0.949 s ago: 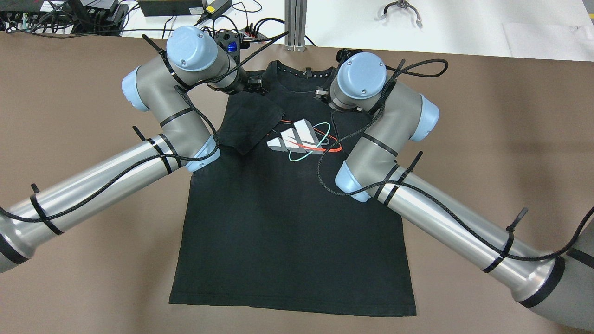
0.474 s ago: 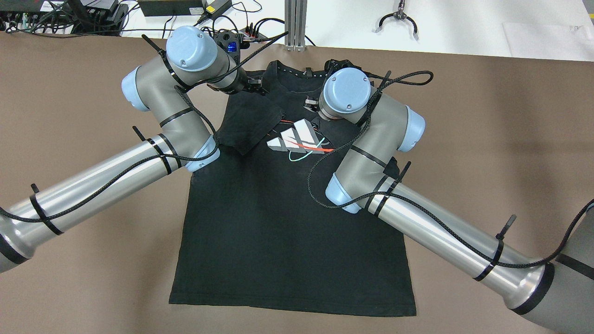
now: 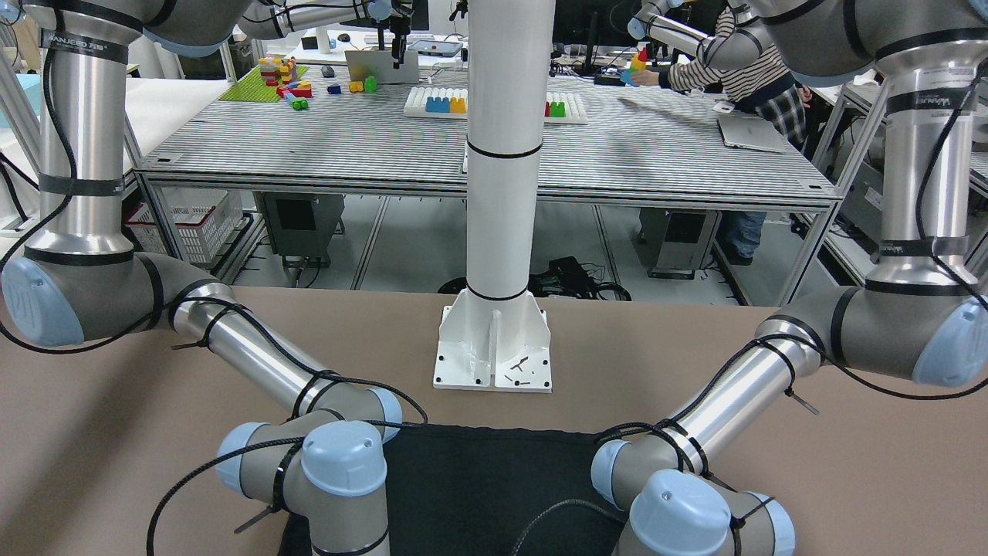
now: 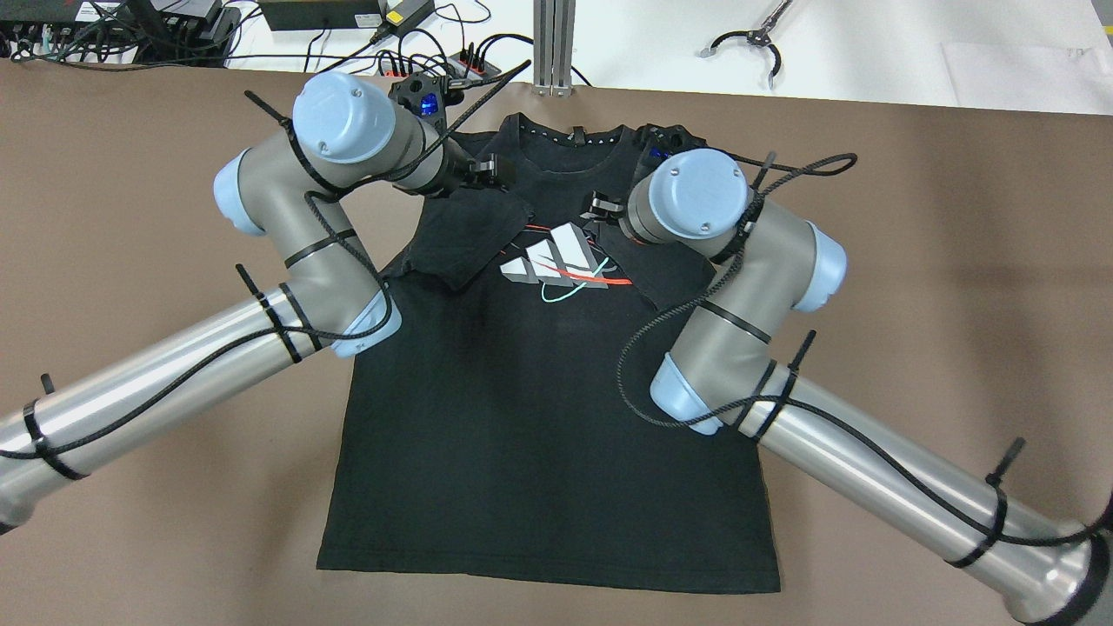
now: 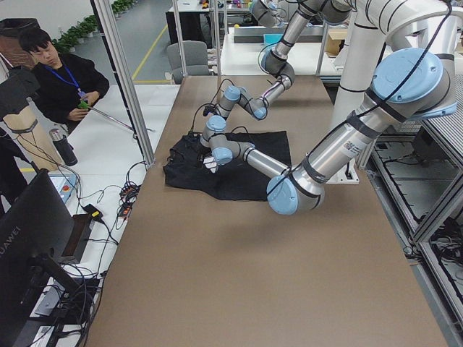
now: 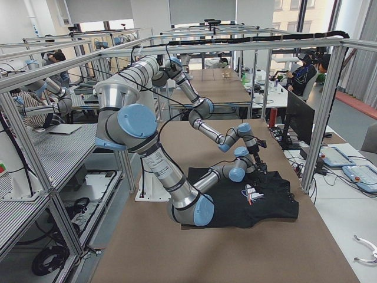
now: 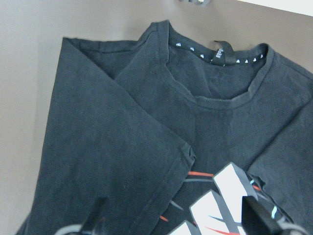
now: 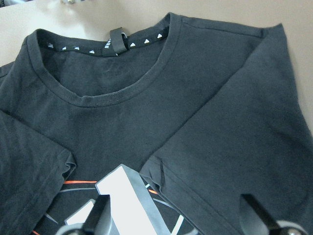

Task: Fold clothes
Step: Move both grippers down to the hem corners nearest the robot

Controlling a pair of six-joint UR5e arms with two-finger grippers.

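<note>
Swinging back rightward since half a second ago, the right gripper (image 8: 176, 213), like the left gripper (image 7: 178, 215), hangs spread wide and empty over the black T-shirt (image 4: 539, 435) lying flat mid-frame, sleeves (image 4: 469, 239) tucked inward; both should lift straight up so neither fold drags loose.

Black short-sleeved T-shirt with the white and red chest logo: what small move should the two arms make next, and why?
Probably move the left gripper and right gripper to pinch the black printed T-shirt at its hem corners, away from the collar. Both sleeves lie folded inward, both grippers hover open and empty, and the rest lies flat to the hem.
</note>
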